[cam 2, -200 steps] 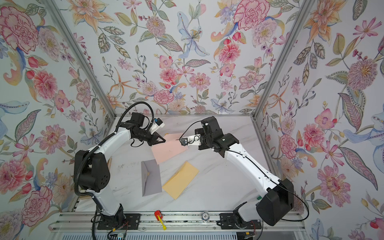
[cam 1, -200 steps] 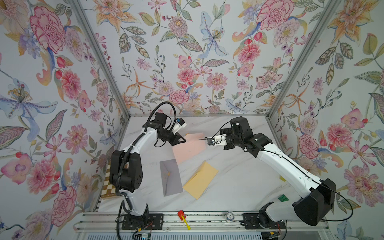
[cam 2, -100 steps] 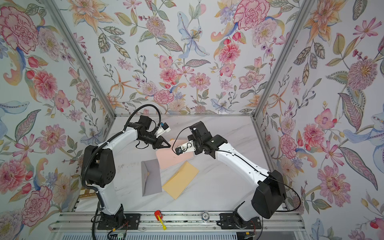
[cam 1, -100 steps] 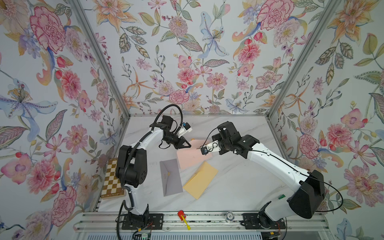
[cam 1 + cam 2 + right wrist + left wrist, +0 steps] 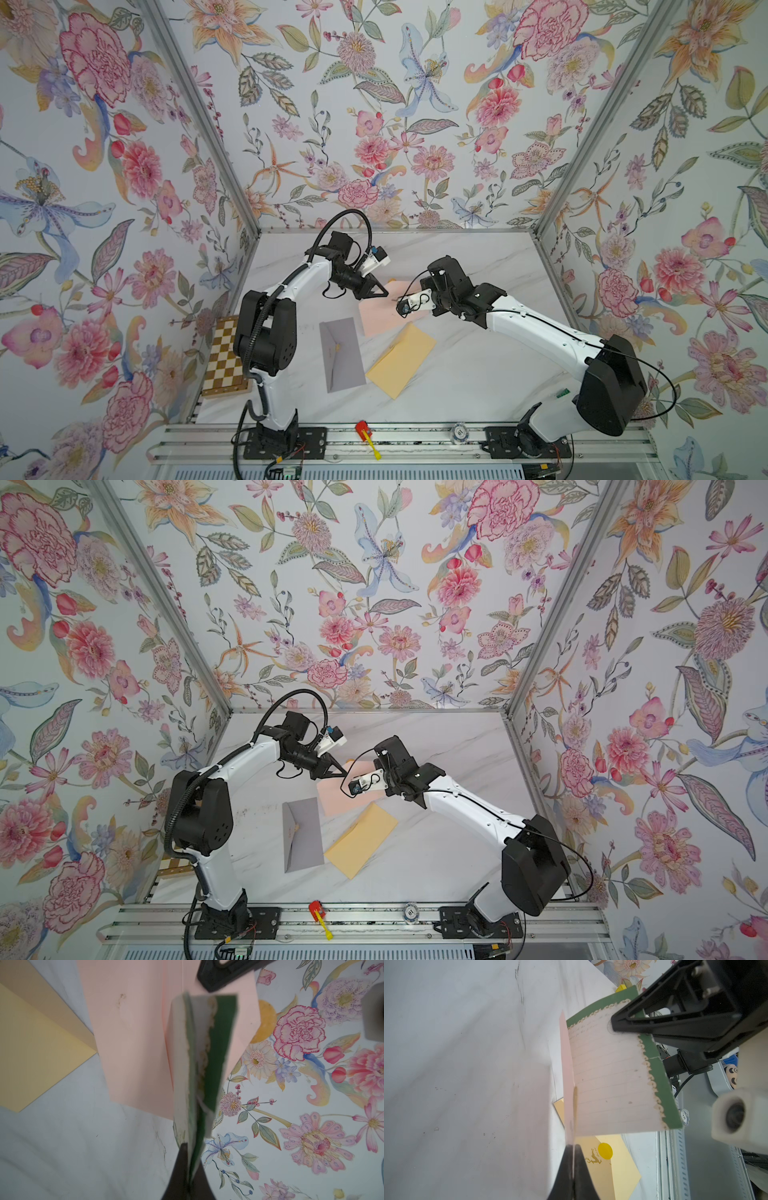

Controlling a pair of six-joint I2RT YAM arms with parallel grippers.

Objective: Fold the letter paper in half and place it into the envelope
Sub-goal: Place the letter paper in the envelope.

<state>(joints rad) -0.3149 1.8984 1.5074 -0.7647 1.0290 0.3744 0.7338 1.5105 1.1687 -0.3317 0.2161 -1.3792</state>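
The folded letter paper (image 5: pixel 216 1047), lined with a green scalloped border, hangs edge-on in my right gripper (image 5: pixel 190 1167), which is shut on it. In the left wrist view the letter paper (image 5: pixel 608 1084) stands against the pink envelope (image 5: pixel 566 1076). My left gripper (image 5: pixel 573 1157) is shut on that envelope's thin edge and holds it off the table. In both top views the pink envelope (image 5: pixel 380 320) lies mid-table, with the left gripper (image 5: pixel 385 294) over its far corner. The right wrist camera (image 5: pixel 411 305) hides the right fingertips and the letter there.
A grey envelope (image 5: pixel 340 353) and a yellow envelope (image 5: pixel 401 359) lie in front of the pink one; the yellow one (image 5: pixel 616 1169) bears a round seal. A chessboard (image 5: pixel 224 353) sits at the table's left edge. A red and yellow tool (image 5: pixel 365 430) rests on the front rail.
Both grippers have come forward and closer together, the right one moving left toward the left one. The pink envelope and the letter moved with them. Both stayed shut.
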